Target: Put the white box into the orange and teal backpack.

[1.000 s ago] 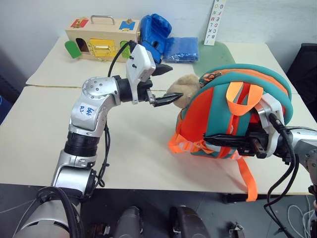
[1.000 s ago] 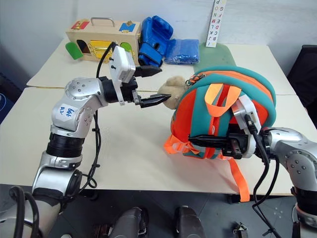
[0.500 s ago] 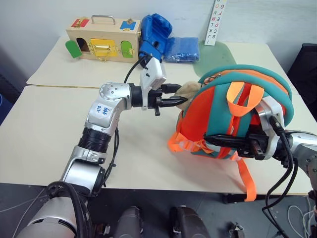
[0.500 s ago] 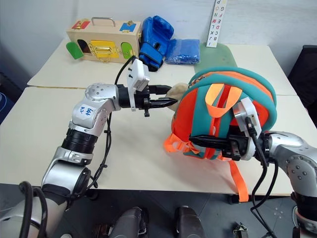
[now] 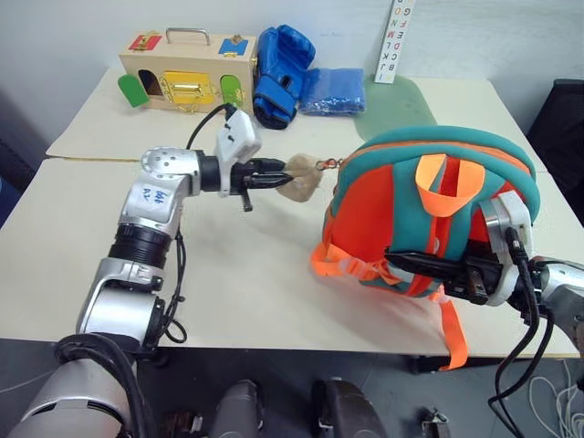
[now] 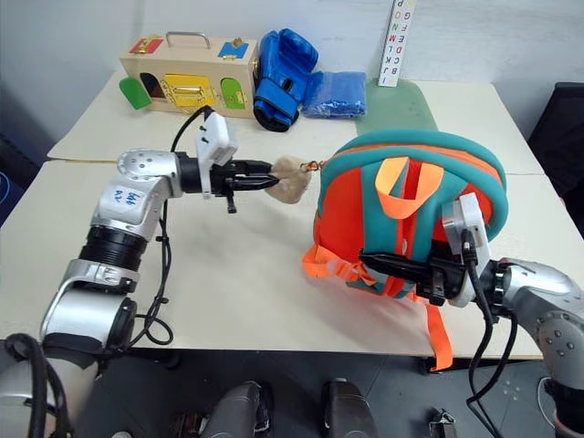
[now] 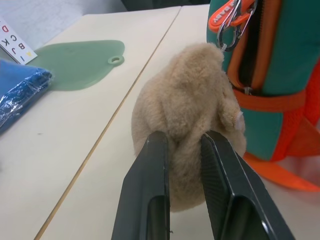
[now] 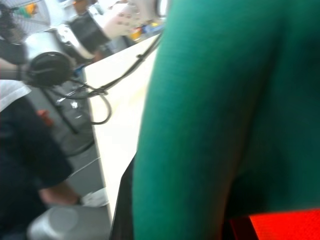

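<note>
One orange and teal backpack [image 5: 429,214] stands at the right of the frame, with one tan plush toy [image 5: 299,177] clipped to it. Along the top sit one wooden box [image 5: 187,76], one blue boxing glove [image 5: 279,76], one blue packet [image 5: 333,91], one green mat [image 5: 397,96] and one letter chart [image 5: 394,41]. Two end effectors are counted: left end effector [image 5: 281,180], right end effector [image 5: 401,265].

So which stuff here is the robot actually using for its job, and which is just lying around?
For the job:
- orange and teal backpack, right gripper shut on it
- tan plush toy clipped to it, left gripper shut on the toy

Just lying about:
- wooden box with coloured doors
- blue boxing glove
- blue packet
- green mat
- letter chart
</note>
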Controlling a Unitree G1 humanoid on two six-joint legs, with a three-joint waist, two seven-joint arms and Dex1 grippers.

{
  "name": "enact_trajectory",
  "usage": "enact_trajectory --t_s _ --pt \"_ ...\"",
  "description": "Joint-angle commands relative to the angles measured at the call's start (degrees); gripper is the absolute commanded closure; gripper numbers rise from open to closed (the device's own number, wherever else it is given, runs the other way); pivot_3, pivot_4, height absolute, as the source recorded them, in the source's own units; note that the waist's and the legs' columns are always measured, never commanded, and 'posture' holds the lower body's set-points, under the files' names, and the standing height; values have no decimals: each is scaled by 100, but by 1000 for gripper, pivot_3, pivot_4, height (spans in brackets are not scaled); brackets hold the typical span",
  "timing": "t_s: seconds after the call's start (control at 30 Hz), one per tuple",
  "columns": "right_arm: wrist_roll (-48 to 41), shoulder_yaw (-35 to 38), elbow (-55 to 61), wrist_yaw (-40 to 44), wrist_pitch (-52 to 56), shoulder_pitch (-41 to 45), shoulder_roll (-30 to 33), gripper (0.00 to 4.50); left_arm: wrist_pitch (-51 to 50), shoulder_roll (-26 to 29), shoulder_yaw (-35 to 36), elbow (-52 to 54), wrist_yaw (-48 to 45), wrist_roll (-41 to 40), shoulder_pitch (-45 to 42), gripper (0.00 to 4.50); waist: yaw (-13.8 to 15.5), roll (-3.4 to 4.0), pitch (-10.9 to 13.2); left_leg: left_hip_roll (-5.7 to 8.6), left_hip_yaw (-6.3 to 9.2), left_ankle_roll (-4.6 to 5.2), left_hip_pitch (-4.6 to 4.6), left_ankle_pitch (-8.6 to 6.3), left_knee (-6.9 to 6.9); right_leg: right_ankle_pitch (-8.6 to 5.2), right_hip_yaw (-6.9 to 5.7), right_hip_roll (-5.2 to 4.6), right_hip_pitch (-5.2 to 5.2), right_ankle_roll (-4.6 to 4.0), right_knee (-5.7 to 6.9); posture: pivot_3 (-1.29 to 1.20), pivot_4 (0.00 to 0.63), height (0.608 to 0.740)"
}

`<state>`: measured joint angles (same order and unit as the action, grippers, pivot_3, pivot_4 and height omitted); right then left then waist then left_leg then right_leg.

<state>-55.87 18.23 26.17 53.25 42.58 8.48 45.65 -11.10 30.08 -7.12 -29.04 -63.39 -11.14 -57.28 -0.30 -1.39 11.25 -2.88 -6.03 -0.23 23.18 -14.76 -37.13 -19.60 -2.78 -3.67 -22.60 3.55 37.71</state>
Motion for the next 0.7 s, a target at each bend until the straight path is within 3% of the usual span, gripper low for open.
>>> enact_trajectory --t_s 0.03,0.13,0.37,0.5,0.6,0.7 --pt "196 114 51 -288 -318 35 -185 4500 -81 181 -103 386 -268 63 600 3956 -11 2 -1 -1 -2 0 -2 0 1 0 2 0 0 0 0 0 150 740" --pt "52 182 94 -367 -300 80 -282 4500 21 27 -396 764 -225 252 1040 3956 7 1 -1 -3 0 -2 -1 1 -2 0 3 0 0 -1 4 0 150 740" --pt "-124 324 38 -281 -214 220 -136 4500 861 -497 -975 254 466 1147 1088 3956 40 1 -2 2 2 39 0 -22 -5 0 2 -5 3 0 3 0 150 740" --pt "359 154 -45 -377 -390 200 -53 4500 536 -814 -813 282 530 944 1068 3956 66 2 -2 7 4 42 -1 -24 -8 0 -2 -12 6 1 3 0 150 740" --pt "643 53 -173 -313 -459 140 16 4500 82 -736 -542 621 446 667 1203 3956 72 2 -2 11 4 47 0 -26 -11 1 -4 -17 7 2 3 0 150 740" --pt "821 133 -372 8 -457 -37 263 3597 -717 -335 -128 1438 173 125 1604 3009 29 2 -2 10 3 47 0 -26 -6 1 -4 -17 6 2 2 0 150 740"
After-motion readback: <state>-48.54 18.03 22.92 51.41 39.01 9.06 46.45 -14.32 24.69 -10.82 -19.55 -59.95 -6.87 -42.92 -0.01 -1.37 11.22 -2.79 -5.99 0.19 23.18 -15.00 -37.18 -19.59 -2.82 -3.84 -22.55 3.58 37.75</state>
